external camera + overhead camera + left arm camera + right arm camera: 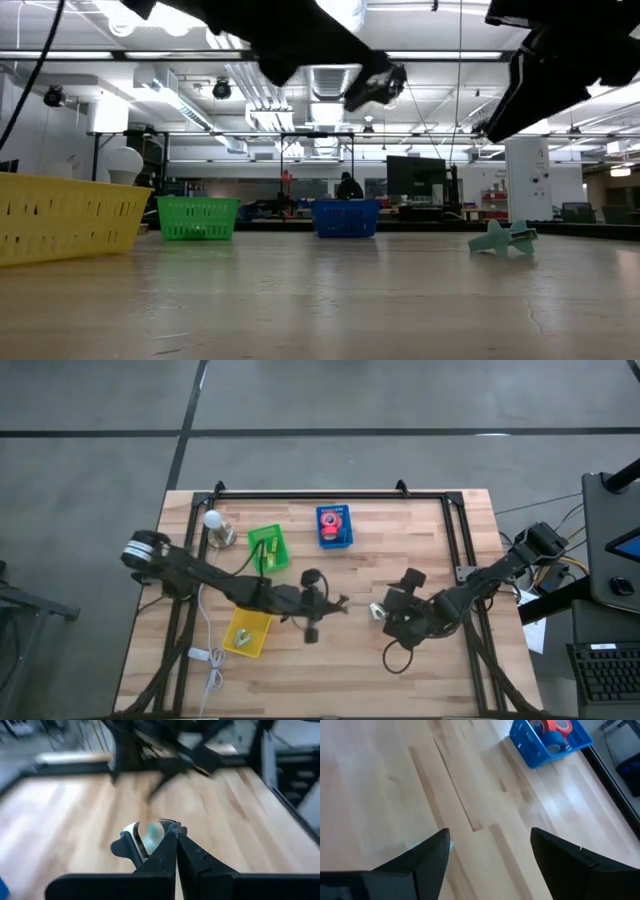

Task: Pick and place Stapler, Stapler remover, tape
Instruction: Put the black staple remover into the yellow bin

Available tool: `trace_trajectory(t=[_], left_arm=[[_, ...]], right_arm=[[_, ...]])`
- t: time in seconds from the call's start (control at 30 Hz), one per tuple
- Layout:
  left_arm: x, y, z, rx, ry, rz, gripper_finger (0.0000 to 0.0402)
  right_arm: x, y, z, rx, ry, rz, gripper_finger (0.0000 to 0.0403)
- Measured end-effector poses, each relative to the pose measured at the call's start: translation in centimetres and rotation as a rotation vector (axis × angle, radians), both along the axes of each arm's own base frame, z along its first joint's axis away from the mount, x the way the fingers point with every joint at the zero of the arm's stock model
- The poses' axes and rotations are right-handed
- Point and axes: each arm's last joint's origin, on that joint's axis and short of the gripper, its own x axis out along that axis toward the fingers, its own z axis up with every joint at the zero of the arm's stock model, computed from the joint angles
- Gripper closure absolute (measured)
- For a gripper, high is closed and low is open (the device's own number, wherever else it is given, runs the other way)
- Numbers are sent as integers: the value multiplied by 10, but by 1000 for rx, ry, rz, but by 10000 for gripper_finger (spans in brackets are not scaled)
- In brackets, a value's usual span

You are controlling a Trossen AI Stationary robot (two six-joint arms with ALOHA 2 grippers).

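Observation:
My left gripper (pixel 340 603) is over the middle of the table, raised high in the low view (pixel 385 82), and shut on a small black staple remover (pixel 145 836). A second, teal staple remover (pixel 505 238) lies flat on the wood (pixel 377 610). My right gripper (pixel 490 837) hangs open just above it (pixel 385 615), and only a teal sliver shows beside one finger. Red and blue tape rolls (pixel 554 729) lie in the blue bin (pixel 334 526). I cannot make out a stapler. My left gripper pinches the staple remover between its two fingertips (pixel 167 840). The remover's black claw end (pixel 125 847) sticks out to one side of them. The fingers lie roughly level, pointing toward the table's right. The remover is lifted clear of the table.
A green bin (pixel 268 548) stands left of the blue bin near the far edge. A yellow bin (pixel 248 632) sits nearer, under the left arm. A white lamp bulb (pixel 213 520) and its cable (pixel 205 655) are at the left. Bare wood spans the near middle.

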Motion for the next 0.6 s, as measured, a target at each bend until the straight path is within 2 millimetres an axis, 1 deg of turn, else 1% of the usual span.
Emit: trace_trajectory(t=[0.13,0.23,0.33,0.4,0.5,0.6], left_arm=[[-28,-15,13,-64,128,-27,399],[-53,-25,27,-127,193,-42,399],[-79,-31,37,-203,270,-16,399],[-97,-33,40,-248,342,2,399],[-119,-34,40,-344,454,82,399],[-134,-34,35,-422,561,185,399]], right_arm=[[-4,-2,-6,-4,21,-14,133],[-7,-3,-11,-1,30,-25,138],[-9,-4,-14,6,28,-39,142],[-9,-4,-14,10,25,-43,144],[-9,-4,-14,9,21,-43,145],[-9,-4,-14,10,20,-43,141]])
